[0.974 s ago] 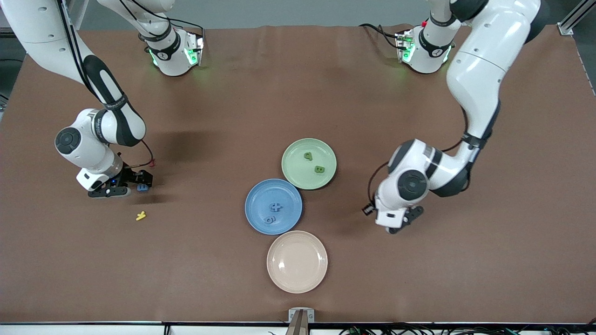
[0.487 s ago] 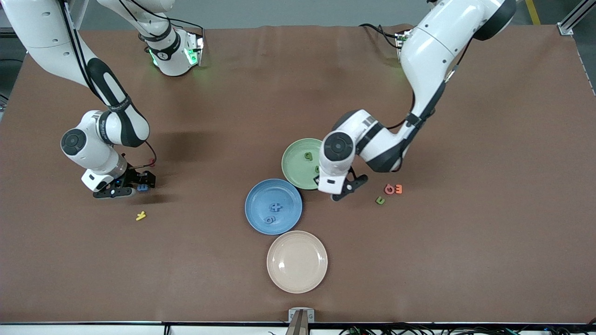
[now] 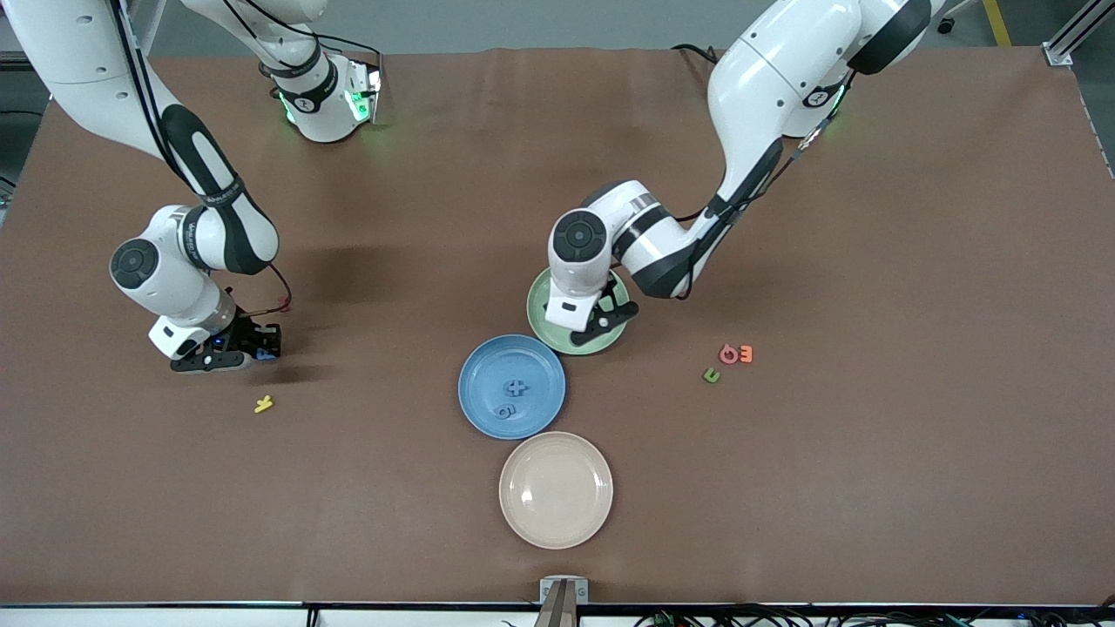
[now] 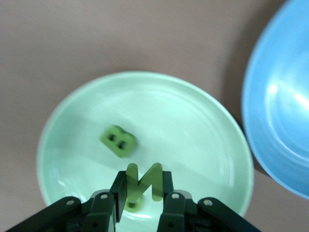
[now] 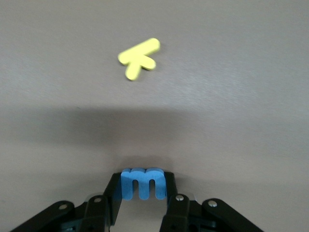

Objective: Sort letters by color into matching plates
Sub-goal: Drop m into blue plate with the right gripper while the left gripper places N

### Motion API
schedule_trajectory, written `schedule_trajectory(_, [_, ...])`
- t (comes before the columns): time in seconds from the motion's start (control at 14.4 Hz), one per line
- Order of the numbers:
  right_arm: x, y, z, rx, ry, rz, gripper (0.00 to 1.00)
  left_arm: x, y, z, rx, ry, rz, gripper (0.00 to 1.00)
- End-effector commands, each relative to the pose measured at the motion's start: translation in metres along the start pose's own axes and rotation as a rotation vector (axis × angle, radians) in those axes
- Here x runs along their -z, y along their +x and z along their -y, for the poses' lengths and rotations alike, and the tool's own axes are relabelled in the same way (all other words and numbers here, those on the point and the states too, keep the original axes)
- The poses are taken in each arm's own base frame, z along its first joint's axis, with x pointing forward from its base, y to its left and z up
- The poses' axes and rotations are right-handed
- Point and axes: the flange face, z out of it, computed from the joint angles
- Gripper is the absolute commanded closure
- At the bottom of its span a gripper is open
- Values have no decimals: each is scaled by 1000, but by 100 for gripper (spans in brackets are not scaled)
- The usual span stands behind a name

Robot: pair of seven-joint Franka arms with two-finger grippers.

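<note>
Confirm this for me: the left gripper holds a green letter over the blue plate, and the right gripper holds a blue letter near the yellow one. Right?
Not quite. The left gripper holds its green letter over the green plate, not the blue plate; the left wrist view shows it. The rest stands: the right gripper holds a blue letter near the yellow one.

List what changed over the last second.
The left gripper, shut on a green letter, swung from beside the plates to over the green plate. The right gripper closed on the blue letter. The plates, yellow letter and other letters stayed put.
</note>
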Motion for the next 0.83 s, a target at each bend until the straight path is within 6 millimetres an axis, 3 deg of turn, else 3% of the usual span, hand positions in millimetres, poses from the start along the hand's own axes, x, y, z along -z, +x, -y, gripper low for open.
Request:
schedule_trajectory(0.0, [25, 30, 45, -51, 18, 51, 100, -4, -2, -18, 12, -62, -4, 85])
schedule_trajectory(0.21, [61, 64, 121, -163, 17, 103, 100, -14, -7, -22, 1, -69, -2, 84])
schedule_trajectory(0.28, [70, 73, 146, -212, 14, 101, 100, -16, -7, -21, 1, -66, -1, 80])
schedule_trajectory(0.42, [106, 95, 219, -324, 21, 69, 100, -13, -7, -22, -1, -70, -3, 12])
schedule_trajectory(0.63, [115, 126, 307, -464, 16, 95, 100, 4, 1, -21, 6, -90, -14, 10])
schedule_trajectory(0.77, [111, 139, 350, -543, 14, 98, 100, 13, 20, -15, -17, -91, -33, 11])
